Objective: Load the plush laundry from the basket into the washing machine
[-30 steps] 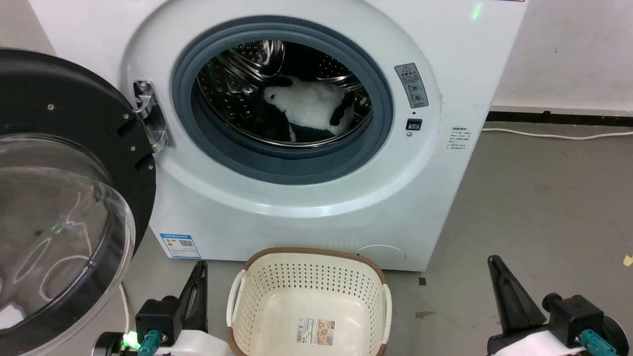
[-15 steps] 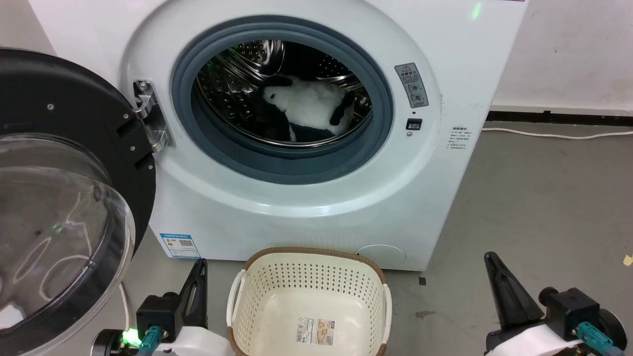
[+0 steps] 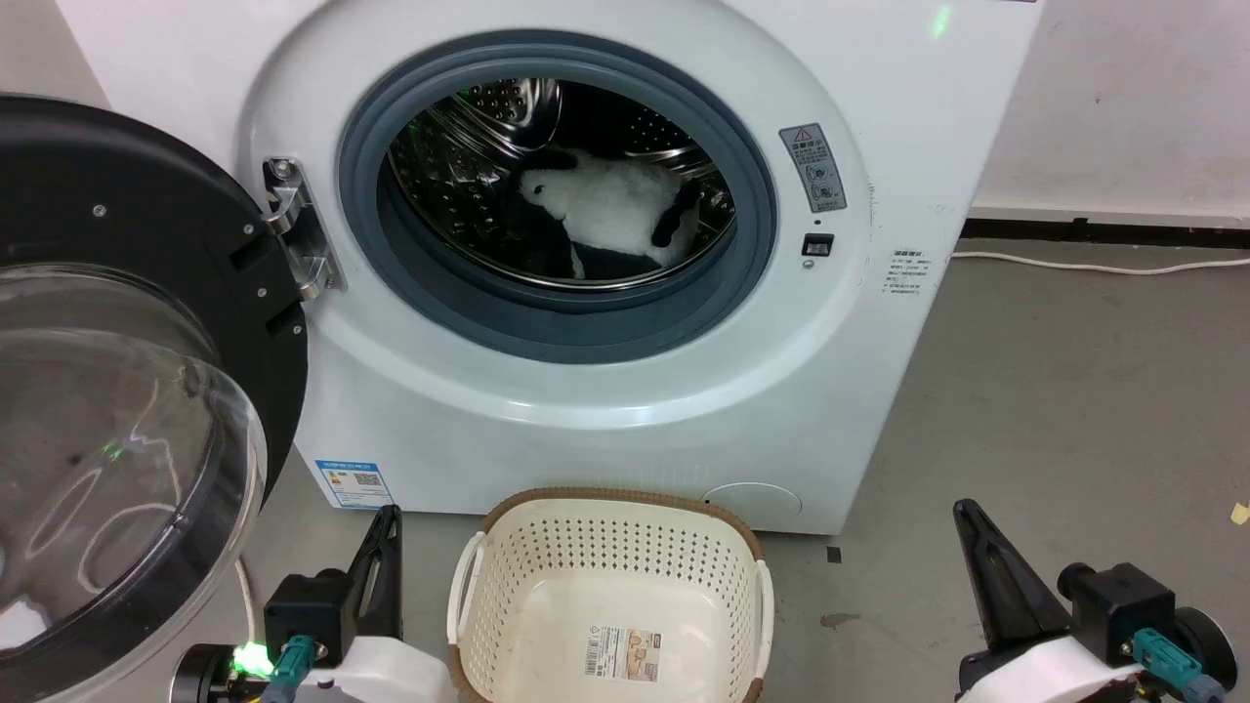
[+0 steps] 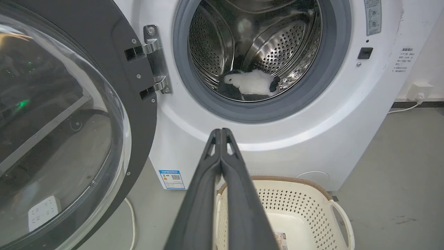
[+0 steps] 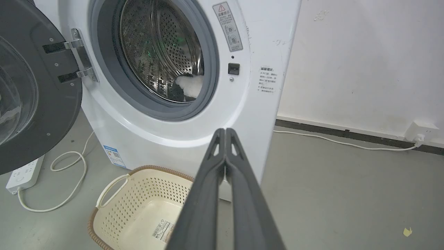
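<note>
The plush laundry (image 3: 615, 210) lies on the steel drum's floor inside the washing machine (image 3: 586, 410), white with black patches; it shows too in the left wrist view (image 4: 251, 82) and partly in the right wrist view (image 5: 190, 86). The round door (image 3: 107, 410) stands wide open at the left. The basket (image 3: 610, 547) sits on the floor before the washer, with nothing in it but a sticker on its bottom. My left gripper (image 3: 389, 515) is shut at the basket's left, holding nothing. My right gripper (image 3: 962, 508) is shut at the lower right, well clear of the basket.
A white cable (image 5: 333, 140) runs along the grey floor to a wall socket (image 5: 421, 131) right of the washer. A power strip (image 5: 22, 173) and looped cord (image 5: 69, 180) lie under the open door. A yellow scrap (image 3: 1238, 513) lies on the floor at far right.
Both grippers have drifted slightly: the left one a little left, the right one a little left and forward. The plush, basket and door have not moved.
</note>
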{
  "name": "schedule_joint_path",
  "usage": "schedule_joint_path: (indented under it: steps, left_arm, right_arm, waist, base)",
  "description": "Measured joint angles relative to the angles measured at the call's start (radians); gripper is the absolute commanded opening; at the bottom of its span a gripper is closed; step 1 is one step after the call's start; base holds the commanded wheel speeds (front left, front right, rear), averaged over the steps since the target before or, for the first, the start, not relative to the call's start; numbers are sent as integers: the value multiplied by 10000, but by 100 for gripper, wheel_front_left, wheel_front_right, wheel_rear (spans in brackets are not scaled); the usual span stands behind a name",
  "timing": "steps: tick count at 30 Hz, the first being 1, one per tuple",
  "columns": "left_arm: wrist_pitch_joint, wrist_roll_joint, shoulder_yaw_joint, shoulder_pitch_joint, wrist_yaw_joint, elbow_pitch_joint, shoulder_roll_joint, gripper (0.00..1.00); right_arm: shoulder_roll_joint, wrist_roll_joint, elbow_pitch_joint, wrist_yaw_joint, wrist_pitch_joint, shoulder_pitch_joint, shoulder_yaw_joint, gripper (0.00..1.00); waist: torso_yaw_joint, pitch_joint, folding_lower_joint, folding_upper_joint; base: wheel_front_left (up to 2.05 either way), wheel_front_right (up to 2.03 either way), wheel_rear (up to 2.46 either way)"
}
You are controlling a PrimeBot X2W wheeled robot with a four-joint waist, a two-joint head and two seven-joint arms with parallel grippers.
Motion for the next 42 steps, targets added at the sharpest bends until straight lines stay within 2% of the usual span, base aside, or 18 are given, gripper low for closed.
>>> schedule_joint_path:
  steps: [42]
  left_arm:
    - [865,748,500,-50,-178,-497,-267,0]
  right_arm:
    - [0,-355,-4,2,848,-375,-61,0]
  waist:
    - [-10,24,0,0]
  base:
    - [0,0,0]
